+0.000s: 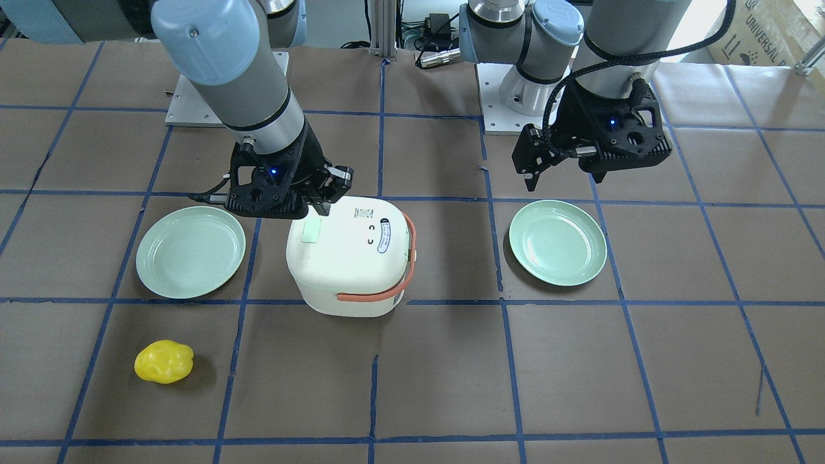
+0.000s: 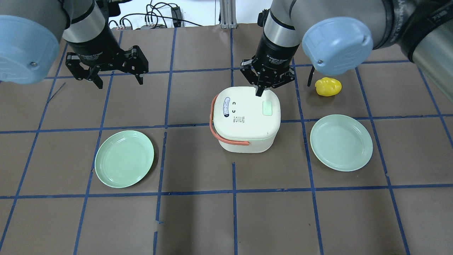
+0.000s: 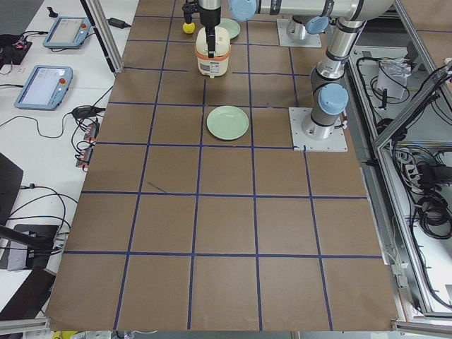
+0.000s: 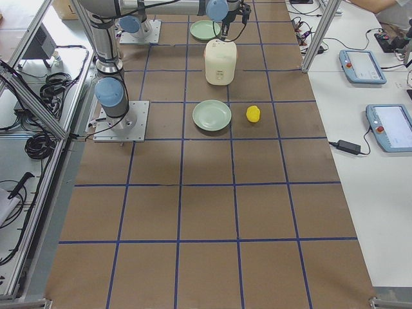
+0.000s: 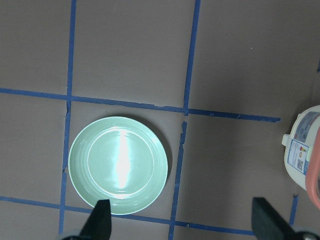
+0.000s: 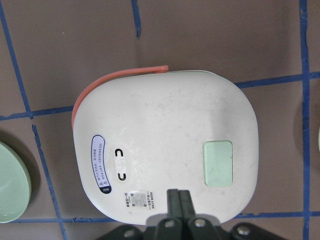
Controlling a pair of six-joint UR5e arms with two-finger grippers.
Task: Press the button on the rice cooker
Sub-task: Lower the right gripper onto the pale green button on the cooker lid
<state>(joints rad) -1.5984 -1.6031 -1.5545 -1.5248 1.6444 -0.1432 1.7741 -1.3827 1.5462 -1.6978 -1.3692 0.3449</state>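
**Above the cooker lid, pinched fingers line up a press**

Over mid-table, the right gripper (image 2: 260, 92) hangs with its two fingers (image 6: 173, 200) pinched shut on nothing. They form one blunt tip above the white rice cooker (image 2: 247, 122), and no contact with the lid is apparent. A straight descent from here could land on bare lid and miss. A hard, off-centre push near the rim might slide or rock the cooker. The pale green button (image 6: 218, 163) lies on the lid just beside that tip, a little toward the table's right end rather than squarely under it. The cooker stands well in from the robot-side and operator-side edges. Toward the left end, the left gripper (image 2: 119, 82) hovers spread wide and empty near a green plate (image 2: 124, 158).
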